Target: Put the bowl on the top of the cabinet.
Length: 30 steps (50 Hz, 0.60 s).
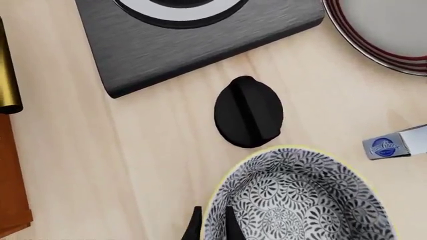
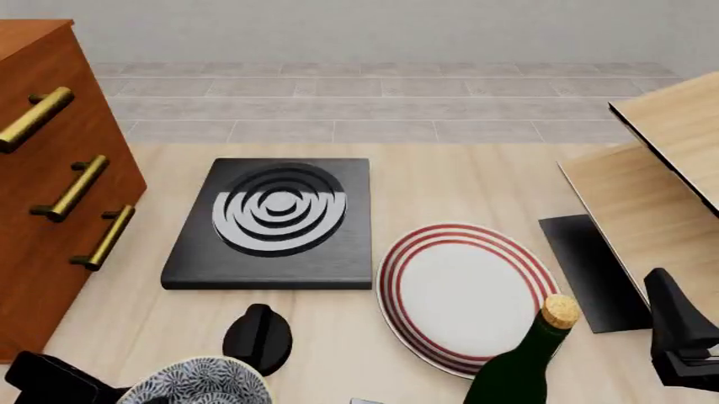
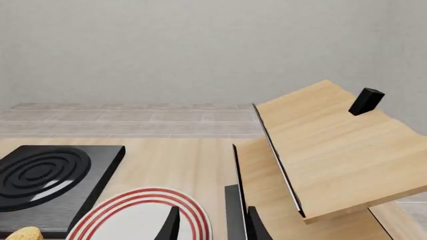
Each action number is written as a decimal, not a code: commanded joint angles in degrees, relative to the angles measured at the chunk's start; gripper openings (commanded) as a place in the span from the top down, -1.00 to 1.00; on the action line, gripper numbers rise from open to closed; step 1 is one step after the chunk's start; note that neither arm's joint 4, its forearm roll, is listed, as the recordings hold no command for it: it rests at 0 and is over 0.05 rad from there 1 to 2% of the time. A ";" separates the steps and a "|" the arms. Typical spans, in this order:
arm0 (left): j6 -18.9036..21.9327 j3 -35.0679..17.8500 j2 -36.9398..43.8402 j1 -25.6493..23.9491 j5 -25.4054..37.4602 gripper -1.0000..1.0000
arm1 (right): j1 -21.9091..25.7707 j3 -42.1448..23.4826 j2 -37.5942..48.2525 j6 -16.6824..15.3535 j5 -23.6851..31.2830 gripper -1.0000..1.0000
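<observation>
Your left gripper (image 1: 212,223) is pinching the bowl (image 2: 200,381) by its rim, lifted near the table's front edge — the cabinet (image 2: 50,181) stands just left of it, top well above.

The bowl (image 2: 198,383) is cut by the front view's lower edge, so its base is unseen. The cabinet (image 2: 50,177) is cropped at the left. The bottle (image 2: 526,364) is shown only from the shoulder up. The left gripper (image 1: 212,225) is seen only by its fingertips; the small label (image 1: 385,147) cannot be read.
</observation>
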 commanded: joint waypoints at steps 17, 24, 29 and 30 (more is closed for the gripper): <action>0.58 0.36 -1.36 0.55 0.26 1.00 | 0.00 0.00 -0.02 0.00 0.01 -1.00; 2.04 0.32 -0.35 0.86 -3.09 1.00 | 0.00 0.00 -0.02 0.00 0.01 -1.00; 2.79 0.31 1.17 1.32 -6.21 1.00 | 0.00 0.00 -0.03 0.00 0.01 -1.00; 2.91 0.29 1.22 1.41 -6.41 1.00 | 0.00 0.00 -0.02 0.01 0.01 -1.00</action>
